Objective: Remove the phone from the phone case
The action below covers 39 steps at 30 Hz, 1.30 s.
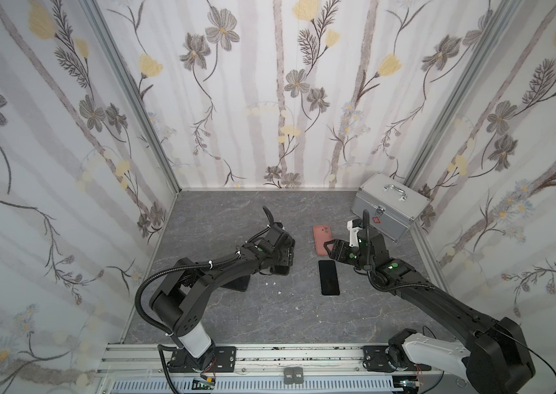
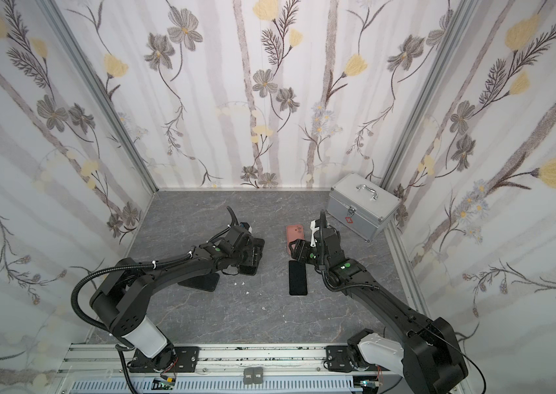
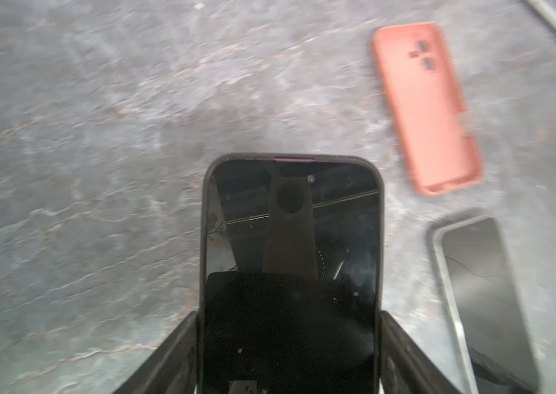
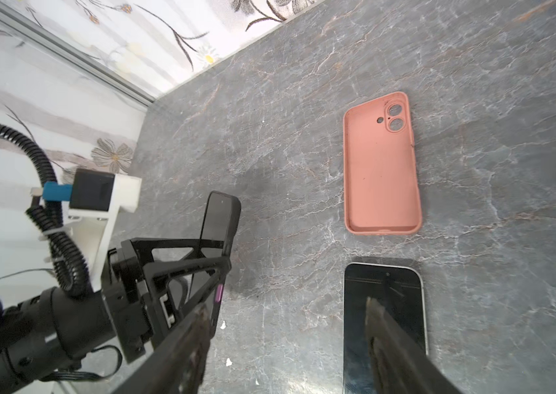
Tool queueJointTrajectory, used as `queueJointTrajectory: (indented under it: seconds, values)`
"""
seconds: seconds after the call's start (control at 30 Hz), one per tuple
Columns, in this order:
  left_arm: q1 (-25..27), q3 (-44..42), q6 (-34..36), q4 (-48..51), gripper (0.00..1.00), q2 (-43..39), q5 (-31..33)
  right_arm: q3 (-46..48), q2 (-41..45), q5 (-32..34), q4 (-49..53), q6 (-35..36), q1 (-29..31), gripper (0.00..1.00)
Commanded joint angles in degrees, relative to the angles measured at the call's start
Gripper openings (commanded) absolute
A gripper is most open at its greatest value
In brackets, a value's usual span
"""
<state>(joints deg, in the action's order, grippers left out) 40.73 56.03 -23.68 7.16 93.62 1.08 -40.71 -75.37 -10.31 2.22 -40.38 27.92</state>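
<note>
The empty case [image 4: 381, 170] was salmon pink on a grey tabletop [image 4: 269, 119] veined in white and rust. Beside that case, a phone [image 4: 398, 283] showed a black screen with a silver rim; a second phone [image 3: 290, 290] wore a black cover [image 3: 203, 238] with purple showing at its edge. Beyond the case, the silver box [image 1: 396, 213] bore a red cross.

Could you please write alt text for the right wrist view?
The left gripper holds a dark-cased phone. On the grey table lie an empty pink case and a bare phone, screen up; the right gripper is open.
</note>
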Motion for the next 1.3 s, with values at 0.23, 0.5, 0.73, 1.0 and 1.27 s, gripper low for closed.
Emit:
queueJointTrajectory:
  seconds: [0.23, 0.5, 0.73, 1.0, 1.27]
  values:
    - [5.0, -4.3, 4.6, -14.2, 0.64, -6.5, -6.8, 0.0, -4.1, -15.1, -13.6, -6.1, -1.3, 0.72]
    - [6.7, -5.1, 4.3, -16.8, 0.64, -7.1, -9.4, -0.8, -9.4, -20.1, -15.6, -8.1, -1.2, 0.68]
    - [7.0, -5.9, 3.6, -19.4, 0.64, -6.9, -10.7, -0.1, -11.3, -22.5, -17.8, -10.0, -1.0, 0.5]
    - [7.7, -6.2, 3.6, -19.7, 0.64, -6.8, -10.4, 0.3, -11.8, -22.3, -17.9, -10.3, -1.1, 0.29]
    - [7.8, -6.9, 3.6, -19.8, 0.64, -8.0, -10.1, 0.7, -10.3, -21.5, -17.8, -11.1, -0.9, 0.12]
